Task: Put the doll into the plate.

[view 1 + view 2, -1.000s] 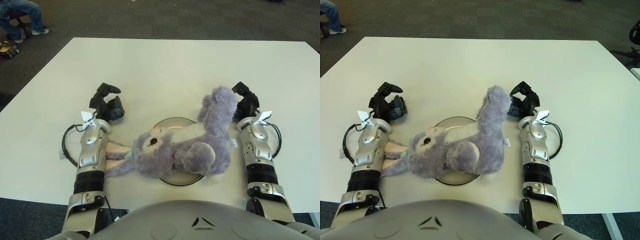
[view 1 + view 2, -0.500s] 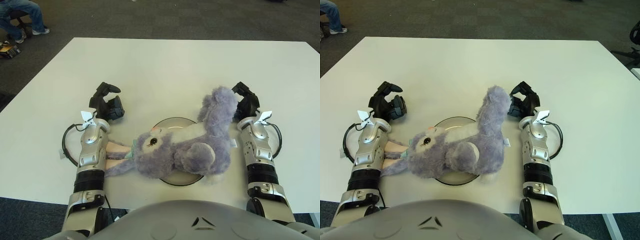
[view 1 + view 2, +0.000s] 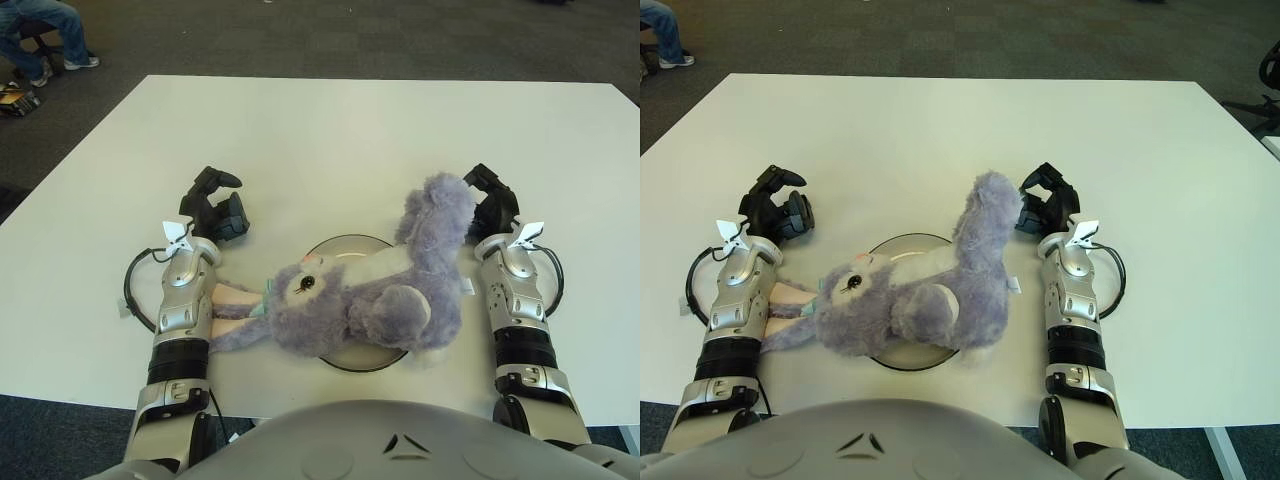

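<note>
A purple plush bunny doll [image 3: 370, 300] lies on its side across a shallow round plate [image 3: 338, 241] near the table's front edge. Its head points left and its ears trail off the plate against my left forearm. One fuzzy limb [image 3: 987, 205] sticks up at the plate's right. My left hand [image 3: 213, 205] shows left of the plate, apart from the doll, with relaxed fingers holding nothing. My right hand [image 3: 494, 203] sits just right of the raised limb, fingers loose and not closed around it.
The white table [image 3: 350, 130] stretches far beyond the plate. Black cable loops hang by both wrists [image 3: 135, 290]. A seated person's legs [image 3: 40, 35] show on the dark carpet at the far left.
</note>
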`<state>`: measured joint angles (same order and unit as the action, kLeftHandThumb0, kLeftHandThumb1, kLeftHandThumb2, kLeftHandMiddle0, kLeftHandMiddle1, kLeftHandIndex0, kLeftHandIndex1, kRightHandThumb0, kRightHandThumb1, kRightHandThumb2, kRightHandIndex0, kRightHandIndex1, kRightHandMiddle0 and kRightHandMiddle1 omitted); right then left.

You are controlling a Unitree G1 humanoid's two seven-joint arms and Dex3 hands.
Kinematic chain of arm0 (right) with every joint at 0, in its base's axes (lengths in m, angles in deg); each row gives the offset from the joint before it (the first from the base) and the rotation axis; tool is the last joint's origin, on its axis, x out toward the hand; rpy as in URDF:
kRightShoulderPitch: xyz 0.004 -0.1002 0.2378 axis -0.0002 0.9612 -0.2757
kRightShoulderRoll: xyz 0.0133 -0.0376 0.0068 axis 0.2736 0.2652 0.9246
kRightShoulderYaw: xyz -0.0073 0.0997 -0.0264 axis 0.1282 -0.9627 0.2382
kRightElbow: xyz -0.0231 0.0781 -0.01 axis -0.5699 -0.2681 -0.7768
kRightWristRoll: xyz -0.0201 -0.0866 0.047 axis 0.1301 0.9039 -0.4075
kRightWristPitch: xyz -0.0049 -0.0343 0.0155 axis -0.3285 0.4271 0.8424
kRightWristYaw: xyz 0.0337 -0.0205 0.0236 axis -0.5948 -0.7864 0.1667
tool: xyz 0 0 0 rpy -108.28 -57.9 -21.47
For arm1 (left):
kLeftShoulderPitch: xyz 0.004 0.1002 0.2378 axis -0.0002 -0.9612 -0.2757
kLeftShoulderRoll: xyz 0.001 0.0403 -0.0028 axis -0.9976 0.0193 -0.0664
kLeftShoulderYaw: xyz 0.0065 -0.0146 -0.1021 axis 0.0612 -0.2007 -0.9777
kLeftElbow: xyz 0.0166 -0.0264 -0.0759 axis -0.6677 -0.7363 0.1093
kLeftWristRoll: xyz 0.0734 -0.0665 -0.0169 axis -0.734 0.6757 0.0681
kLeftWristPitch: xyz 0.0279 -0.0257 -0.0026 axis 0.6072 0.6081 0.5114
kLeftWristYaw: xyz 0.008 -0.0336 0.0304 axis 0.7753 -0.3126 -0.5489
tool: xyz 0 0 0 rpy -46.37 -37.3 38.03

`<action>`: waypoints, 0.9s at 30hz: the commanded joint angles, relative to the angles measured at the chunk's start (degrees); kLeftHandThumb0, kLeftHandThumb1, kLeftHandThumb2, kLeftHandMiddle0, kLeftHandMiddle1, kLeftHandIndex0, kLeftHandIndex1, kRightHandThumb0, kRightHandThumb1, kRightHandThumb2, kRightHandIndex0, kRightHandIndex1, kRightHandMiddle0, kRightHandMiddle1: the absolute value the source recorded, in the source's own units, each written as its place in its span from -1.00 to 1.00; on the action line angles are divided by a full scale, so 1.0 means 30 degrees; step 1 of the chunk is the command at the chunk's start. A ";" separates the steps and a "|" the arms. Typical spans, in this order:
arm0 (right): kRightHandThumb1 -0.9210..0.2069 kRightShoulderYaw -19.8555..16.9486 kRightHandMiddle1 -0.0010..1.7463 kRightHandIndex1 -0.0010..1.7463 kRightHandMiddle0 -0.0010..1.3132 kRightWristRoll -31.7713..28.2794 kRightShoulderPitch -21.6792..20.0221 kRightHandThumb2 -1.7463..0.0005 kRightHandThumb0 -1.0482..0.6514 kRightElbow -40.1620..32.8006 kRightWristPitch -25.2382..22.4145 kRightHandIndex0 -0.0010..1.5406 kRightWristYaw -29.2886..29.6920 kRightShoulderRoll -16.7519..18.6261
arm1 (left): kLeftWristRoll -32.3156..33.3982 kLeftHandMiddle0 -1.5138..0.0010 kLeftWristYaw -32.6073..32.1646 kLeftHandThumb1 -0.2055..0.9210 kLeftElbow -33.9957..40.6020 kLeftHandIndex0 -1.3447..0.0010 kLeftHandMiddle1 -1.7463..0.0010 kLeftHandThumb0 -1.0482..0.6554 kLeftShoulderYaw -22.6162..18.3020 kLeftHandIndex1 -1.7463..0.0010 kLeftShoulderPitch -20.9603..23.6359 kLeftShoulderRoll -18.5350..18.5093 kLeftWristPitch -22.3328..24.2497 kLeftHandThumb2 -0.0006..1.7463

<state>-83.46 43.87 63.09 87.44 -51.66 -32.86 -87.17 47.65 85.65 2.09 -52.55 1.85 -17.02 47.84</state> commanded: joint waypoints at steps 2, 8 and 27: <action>0.22 -0.0088 1.00 1.00 0.05 -0.0082 -0.0146 -0.63 -0.38 0.0117 -0.0401 0.63 0.0162 -0.0045 | -0.0199 -0.67 -0.0252 -0.09 -0.1217 0.07 -1.00 -0.34 0.0052 -1.00 -0.0962 0.0528 -0.0364 0.52; 0.23 -0.0074 1.00 1.00 0.05 -0.0067 -0.0141 -0.63 -0.38 0.0105 -0.0509 0.64 0.0212 -0.0056 | -0.0406 -0.68 -0.0622 -0.10 -0.1025 0.07 -1.00 -0.34 0.0114 -1.00 -0.1160 0.0789 -0.0786 0.53; 0.23 -0.0049 1.00 1.00 0.05 -0.0104 -0.0174 -0.63 -0.38 0.0078 -0.0761 0.65 0.0138 -0.0087 | -0.0930 -0.68 -0.1468 -0.15 -0.0010 0.04 -1.00 -0.35 0.0506 -1.00 -0.1772 0.1391 -0.1697 0.56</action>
<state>-83.44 43.87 62.68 87.43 -52.94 -32.58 -87.30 45.48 82.21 4.82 -51.95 0.49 -15.79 43.46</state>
